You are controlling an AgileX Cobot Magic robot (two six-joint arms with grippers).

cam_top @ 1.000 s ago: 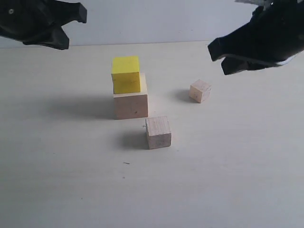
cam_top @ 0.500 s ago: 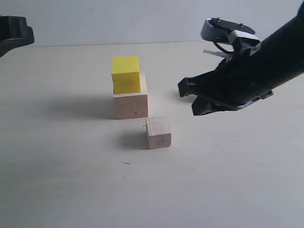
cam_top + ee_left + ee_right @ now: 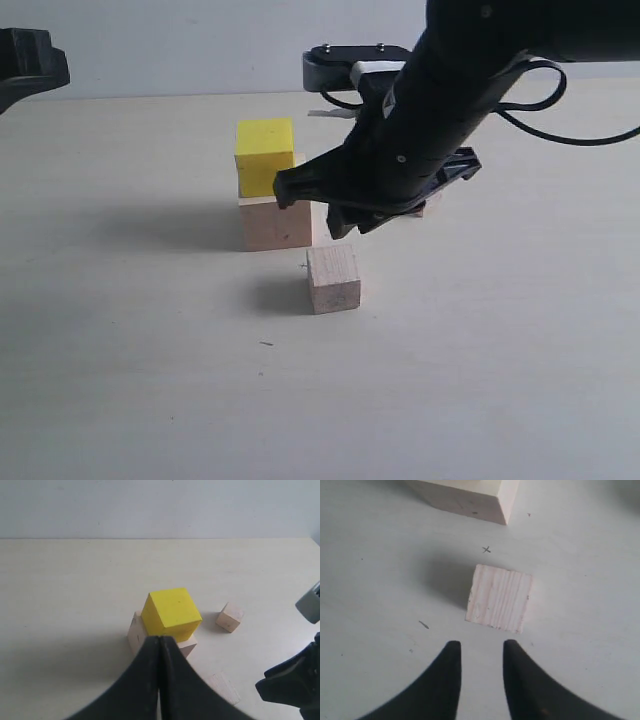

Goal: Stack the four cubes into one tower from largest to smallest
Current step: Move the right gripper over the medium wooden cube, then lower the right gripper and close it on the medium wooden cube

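The bright yellow cube (image 3: 265, 155) sits on the largest pale wood cube (image 3: 275, 225), offset toward its back left. In front of that pile the medium wood cube (image 3: 333, 278) lies alone on the table. My right gripper (image 3: 312, 206) hovers above and just behind it, open and empty; in the right wrist view its tips (image 3: 481, 647) stand a little short of the medium cube (image 3: 500, 597). The tiny wood cube (image 3: 230, 616) lies right of the pile, almost hidden behind the right arm in the exterior view. My left gripper (image 3: 160, 639) is shut and empty, held high at far left.
The pale table (image 3: 150, 380) carries a small pencilled cross (image 3: 486, 549) between the pile and the medium cube. My right arm and its cable (image 3: 560, 100) cross over the table's right half. A white wall (image 3: 200, 40) backs the table.
My right arm has swung in from the upper right, down and left to just over the medium cube, and its jaws have parted. The left gripper drew back to the far left. The cubes stayed put.
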